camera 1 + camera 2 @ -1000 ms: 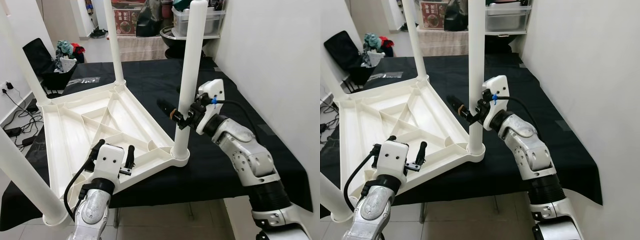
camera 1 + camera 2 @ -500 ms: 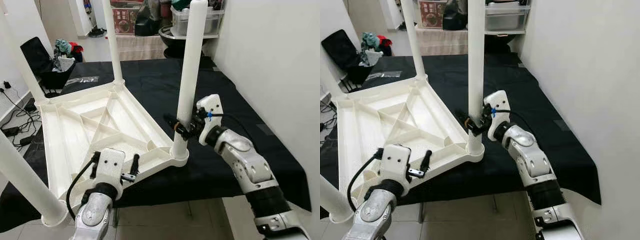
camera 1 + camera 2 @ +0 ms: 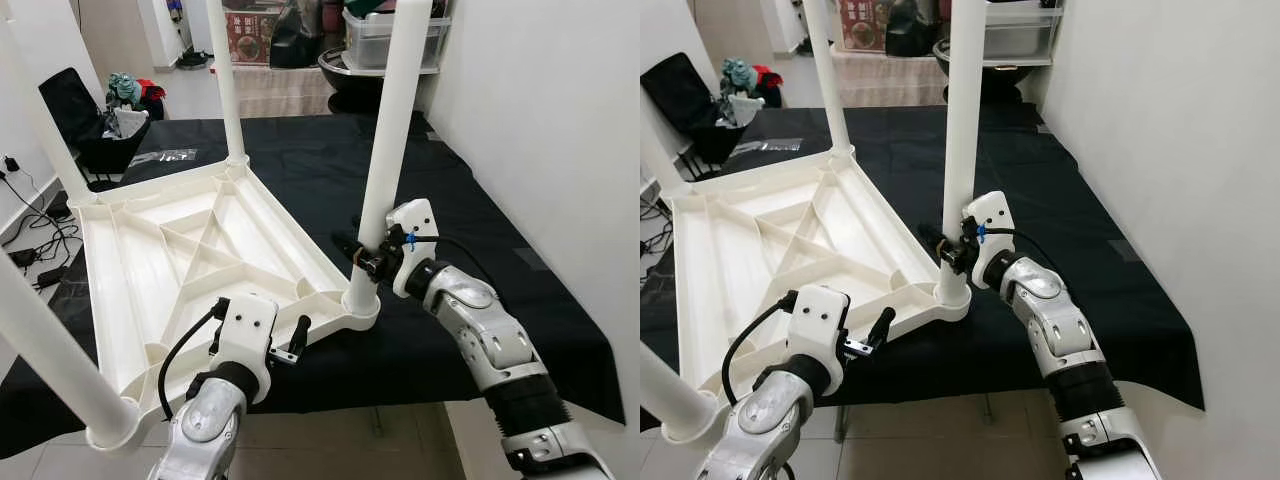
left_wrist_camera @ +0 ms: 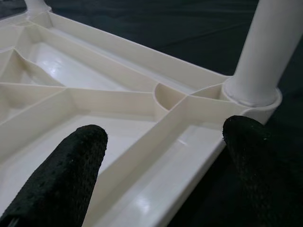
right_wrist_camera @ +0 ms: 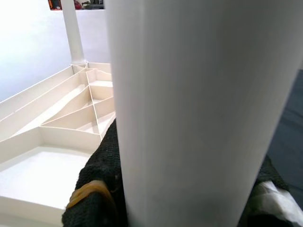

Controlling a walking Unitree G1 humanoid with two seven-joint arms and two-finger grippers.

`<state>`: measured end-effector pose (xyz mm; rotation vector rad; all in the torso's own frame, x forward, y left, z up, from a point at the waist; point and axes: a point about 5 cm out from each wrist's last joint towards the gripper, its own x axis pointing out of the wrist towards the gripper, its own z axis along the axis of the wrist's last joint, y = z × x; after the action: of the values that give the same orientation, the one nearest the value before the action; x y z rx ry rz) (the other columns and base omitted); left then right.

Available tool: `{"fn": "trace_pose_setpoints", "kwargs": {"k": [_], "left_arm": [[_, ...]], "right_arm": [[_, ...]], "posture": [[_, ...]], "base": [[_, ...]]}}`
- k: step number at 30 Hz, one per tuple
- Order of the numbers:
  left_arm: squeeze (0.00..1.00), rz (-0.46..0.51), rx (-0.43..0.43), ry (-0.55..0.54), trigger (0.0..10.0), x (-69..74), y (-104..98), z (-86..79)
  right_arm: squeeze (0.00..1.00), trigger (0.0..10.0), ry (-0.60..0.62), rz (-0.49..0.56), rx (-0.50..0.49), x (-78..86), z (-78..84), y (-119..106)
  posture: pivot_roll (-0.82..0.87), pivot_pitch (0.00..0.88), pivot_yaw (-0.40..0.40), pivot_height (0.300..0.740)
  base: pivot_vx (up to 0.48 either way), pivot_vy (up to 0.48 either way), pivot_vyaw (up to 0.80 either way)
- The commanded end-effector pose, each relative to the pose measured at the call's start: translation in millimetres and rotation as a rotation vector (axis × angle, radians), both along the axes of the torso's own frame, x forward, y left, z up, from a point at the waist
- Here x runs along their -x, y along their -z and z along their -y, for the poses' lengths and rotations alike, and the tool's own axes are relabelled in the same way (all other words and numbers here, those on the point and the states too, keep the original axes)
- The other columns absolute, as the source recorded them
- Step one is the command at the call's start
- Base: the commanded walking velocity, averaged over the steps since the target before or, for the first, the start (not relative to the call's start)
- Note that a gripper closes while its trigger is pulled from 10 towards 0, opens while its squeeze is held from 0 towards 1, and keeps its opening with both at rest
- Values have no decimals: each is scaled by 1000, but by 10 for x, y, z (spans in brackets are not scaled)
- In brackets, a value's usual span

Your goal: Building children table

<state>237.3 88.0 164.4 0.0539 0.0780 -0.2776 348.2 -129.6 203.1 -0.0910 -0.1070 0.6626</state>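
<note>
You have one white tabletop (image 3: 190, 250) lying upside down on the black table (image 3: 480, 290), with four white legs standing up from its corners. Going left to right: your left gripper (image 3: 262, 335) hovers spread wide at the tabletop's near edge, holding nothing. Your right gripper (image 3: 364, 256) is closed around the near right leg (image 3: 388, 160), low down, just above its corner socket.
</note>
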Motion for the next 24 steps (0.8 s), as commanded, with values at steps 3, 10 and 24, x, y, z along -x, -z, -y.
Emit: {"fn": "trace_pose_setpoints", "kwargs": {"k": [3, 10, 24], "left_arm": [[0, -127, 95, 155, 10000, 121, 25, 279], [0, -258, 169, 213, 10000, 205, 117, 374], [0, -440, 161, 56, 10000, 216, 340, 101]], "right_arm": [[0, 0, 18, 10, 19, -35, -7, 13], [0, 0, 16, 17, 18, -42, -28, 13], [0, 0, 84, 44, 36, -120, 93, -34]], "posture": [[71, 111, -22, 740], [70, 106, -21, 740], [76, 95, -23, 740]], "base": [[0, 0, 0], [0, 0, 0], [0, 0, 0]]}}
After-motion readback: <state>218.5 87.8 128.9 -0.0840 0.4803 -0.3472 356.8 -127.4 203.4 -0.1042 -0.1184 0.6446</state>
